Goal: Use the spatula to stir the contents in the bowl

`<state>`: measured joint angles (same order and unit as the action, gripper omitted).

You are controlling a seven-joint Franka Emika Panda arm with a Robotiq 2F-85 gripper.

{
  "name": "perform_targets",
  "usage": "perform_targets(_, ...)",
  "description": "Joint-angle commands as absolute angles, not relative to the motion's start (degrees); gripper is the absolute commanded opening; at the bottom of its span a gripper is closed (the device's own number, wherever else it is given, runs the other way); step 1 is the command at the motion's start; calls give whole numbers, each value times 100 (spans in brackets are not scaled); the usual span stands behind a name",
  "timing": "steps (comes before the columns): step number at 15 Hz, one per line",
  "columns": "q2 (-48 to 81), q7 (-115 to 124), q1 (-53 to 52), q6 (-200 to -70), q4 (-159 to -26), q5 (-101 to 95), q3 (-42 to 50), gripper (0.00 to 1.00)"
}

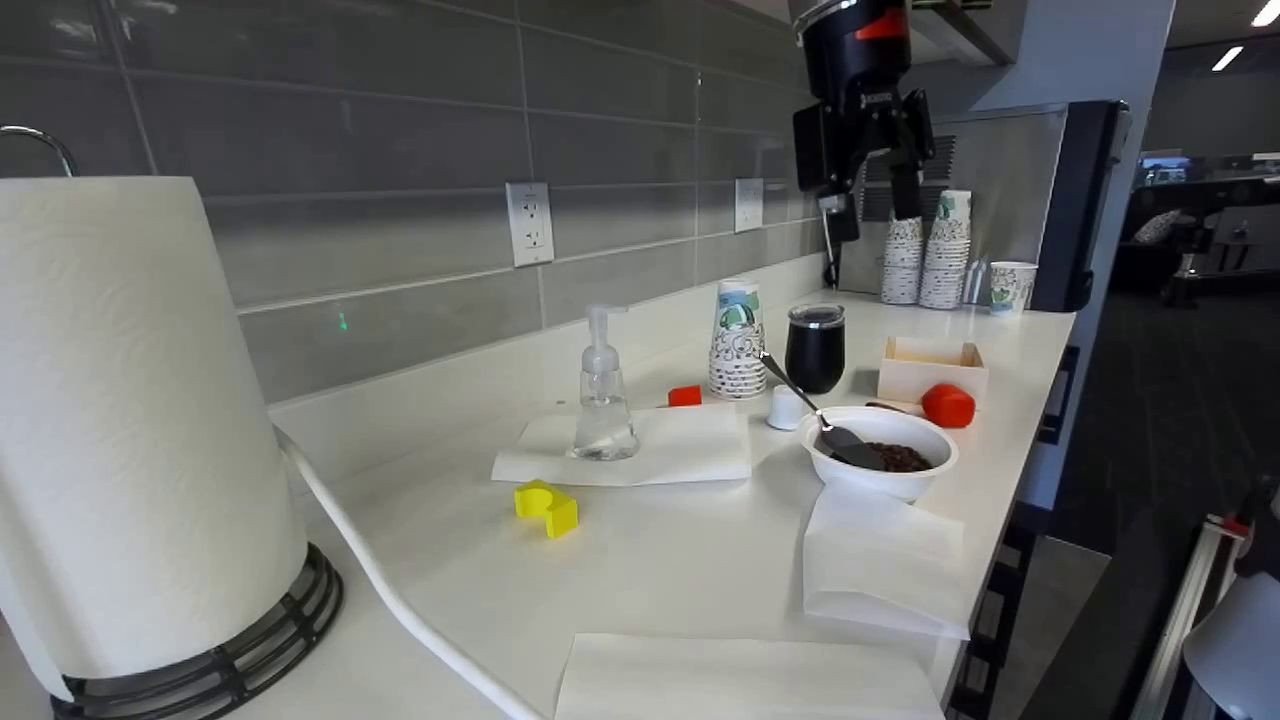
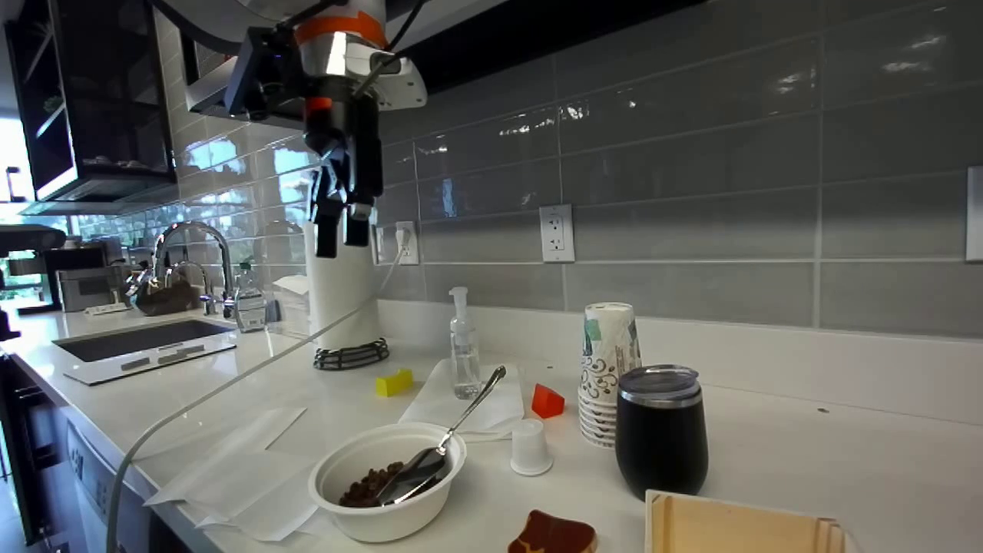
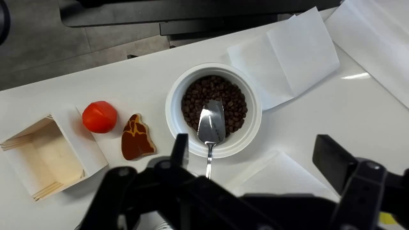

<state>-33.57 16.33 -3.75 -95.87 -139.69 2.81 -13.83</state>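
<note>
The spatula is a shiny metal server with a flat blade and thin handle. In the wrist view the spatula (image 3: 211,123) rests blade-down in the bowl (image 3: 254,123), its handle leaning over the rim. The spatula shows in both exterior views (image 1: 848,446) (image 2: 415,472), as does the white bowl (image 1: 870,487) (image 2: 384,526). The contents (image 3: 235,108) are dark brown beans, partly covered by the blade; they also show in an exterior view (image 2: 369,488). My gripper (image 3: 252,140) is open and empty, high above the counter in both exterior views (image 1: 876,212) (image 2: 342,234), touching nothing.
A red ball-like object (image 3: 99,117), a toy steak (image 3: 137,137) and a wooden box (image 3: 54,156) lie beside the bowl. A small white cup (image 2: 530,447), black tumbler (image 2: 662,434), stacked paper cups (image 2: 609,369) and pump bottle (image 2: 464,349) stand nearby. Paper napkins (image 1: 885,560) lie by the bowl.
</note>
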Motion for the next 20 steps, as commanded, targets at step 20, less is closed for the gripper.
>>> perform_targets(20,-243,-3501,-132,-9662,-12395,1173,231,100)
